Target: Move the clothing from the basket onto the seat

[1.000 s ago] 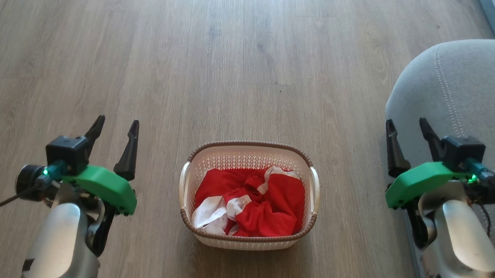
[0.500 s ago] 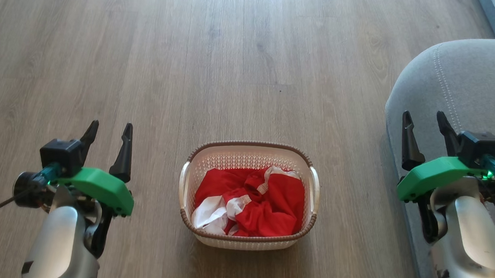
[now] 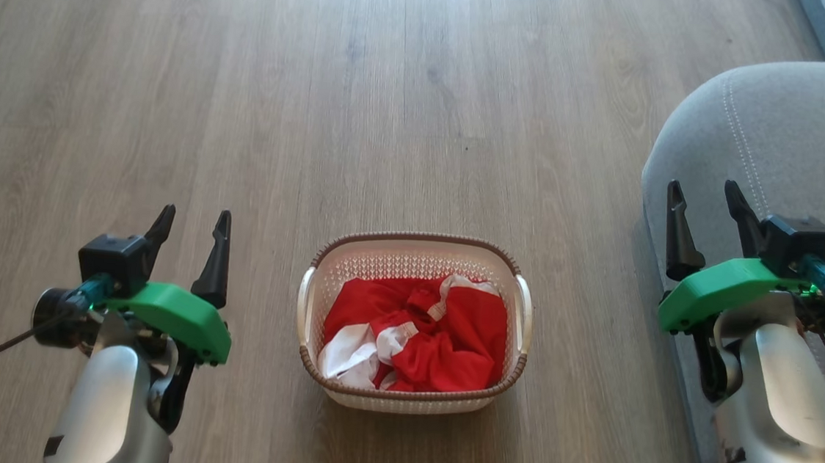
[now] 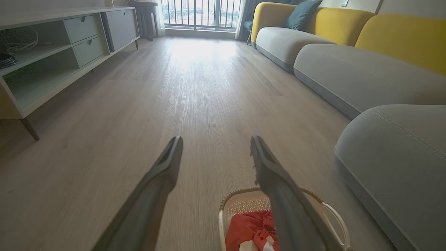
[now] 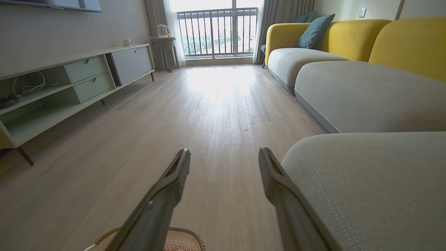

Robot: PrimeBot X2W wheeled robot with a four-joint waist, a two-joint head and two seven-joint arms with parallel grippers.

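Note:
The red clothing [image 3: 423, 332] with white patches lies bunched inside the cream basket [image 3: 418, 249], which stands on the wood floor between my arms. In the left wrist view the basket [image 4: 244, 202] and the clothing [image 4: 249, 228] peek out at the bottom. My left gripper [image 3: 193, 220] hovers open to the basket's left, nothing between its fingers. On the other side my right gripper [image 3: 703, 192] is open too, empty, over the edge of the grey seat [image 3: 795, 136]. The seat [image 5: 376, 184] sits beside my right gripper [image 5: 224, 153] in the right wrist view.
Wood floor [image 3: 364, 95] stretches ahead of the basket. A low pale-green TV cabinet [image 4: 52, 52] runs along the left wall. More grey cushions with yellow backs [image 5: 352, 38] line the right side toward a balcony window [image 5: 216, 31].
My right gripper rose and shifted slightly right over the seat's edge. My left gripper dipped, then came back close to where it was. Basket and clothing stayed put.

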